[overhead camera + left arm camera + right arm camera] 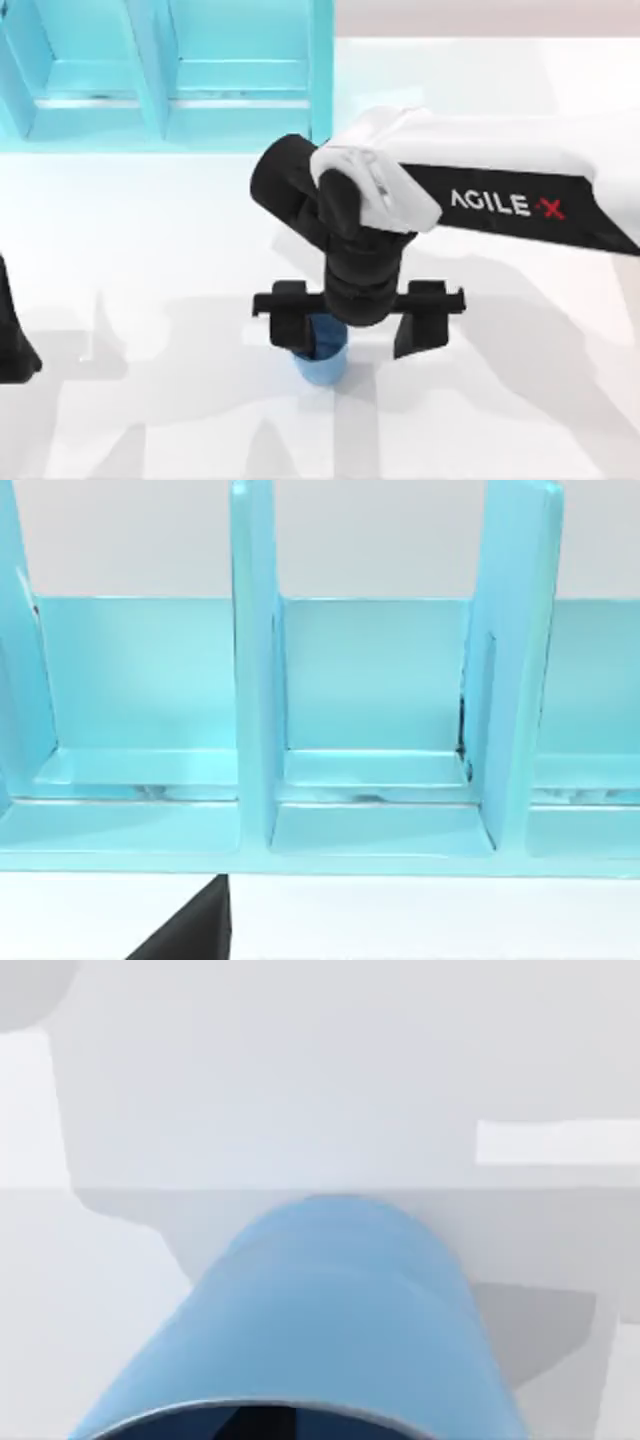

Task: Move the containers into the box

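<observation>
Over the table's [150, 250] middle, the right tool [358, 312] straddles a cup [320, 362], jaws wide open; centre it before closing.

White table [150, 250], soft shadows

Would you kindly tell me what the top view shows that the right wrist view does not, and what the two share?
Top view alone: the turquoise box with its dividers at the table's far left, the right gripper spread wide above the cup, and the left arm parked at the left edge. Right wrist view alone: the blue cup's tapering side and rim up close. Both: the blue cup on the white table.
</observation>
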`<state>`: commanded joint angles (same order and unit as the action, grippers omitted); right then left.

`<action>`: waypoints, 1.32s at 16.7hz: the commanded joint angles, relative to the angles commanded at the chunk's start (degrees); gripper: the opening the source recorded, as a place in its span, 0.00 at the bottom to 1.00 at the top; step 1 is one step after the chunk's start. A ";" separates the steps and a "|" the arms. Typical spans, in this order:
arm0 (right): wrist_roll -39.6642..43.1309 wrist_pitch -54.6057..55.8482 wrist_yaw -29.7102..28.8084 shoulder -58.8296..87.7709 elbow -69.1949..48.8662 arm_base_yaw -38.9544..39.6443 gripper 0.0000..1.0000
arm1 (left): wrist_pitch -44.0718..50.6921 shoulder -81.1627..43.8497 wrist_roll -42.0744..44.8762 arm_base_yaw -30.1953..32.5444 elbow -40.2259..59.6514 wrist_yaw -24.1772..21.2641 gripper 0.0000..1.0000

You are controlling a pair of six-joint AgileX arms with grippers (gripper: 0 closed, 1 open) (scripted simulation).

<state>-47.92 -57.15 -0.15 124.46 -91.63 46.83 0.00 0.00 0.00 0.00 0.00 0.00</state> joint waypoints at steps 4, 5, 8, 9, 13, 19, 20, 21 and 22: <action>0.00 0.00 0.00 0.00 0.00 0.00 0.32 | 0.00 0.00 0.00 0.00 0.00 0.00 1.00; 0.00 0.00 0.00 0.00 0.00 0.00 0.25 | 0.00 0.00 0.00 0.00 0.00 0.00 1.00; 0.00 0.00 0.00 0.00 0.00 0.00 0.02 | 0.00 0.00 0.00 0.00 0.00 0.00 1.00; 0.00 0.00 0.00 0.00 0.00 0.00 0.00 | 0.00 0.00 0.00 0.00 0.00 0.00 1.00; 0.00 0.00 0.00 0.00 0.00 0.00 0.00 | 0.00 0.00 0.00 0.00 0.00 0.00 1.00; 0.84 -0.81 -0.03 -1.02 0.40 -0.57 0.00 | 0.00 0.00 0.00 0.00 0.00 0.00 1.00; 1.91 -1.94 -0.02 -2.39 0.86 -1.29 0.00 | 0.00 0.00 0.00 0.00 0.00 0.00 1.00; 3.17 -3.42 -0.01 -4.33 1.38 -2.35 0.00 | 0.00 0.00 0.00 0.00 0.00 0.00 1.00; 4.55 -5.19 0.02 -6.84 1.96 -3.70 0.00 | 0.00 0.00 0.00 0.00 0.00 0.00 1.00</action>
<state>-43.37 -62.34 -0.13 117.62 -89.67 43.13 0.00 0.00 0.00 0.00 0.00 0.00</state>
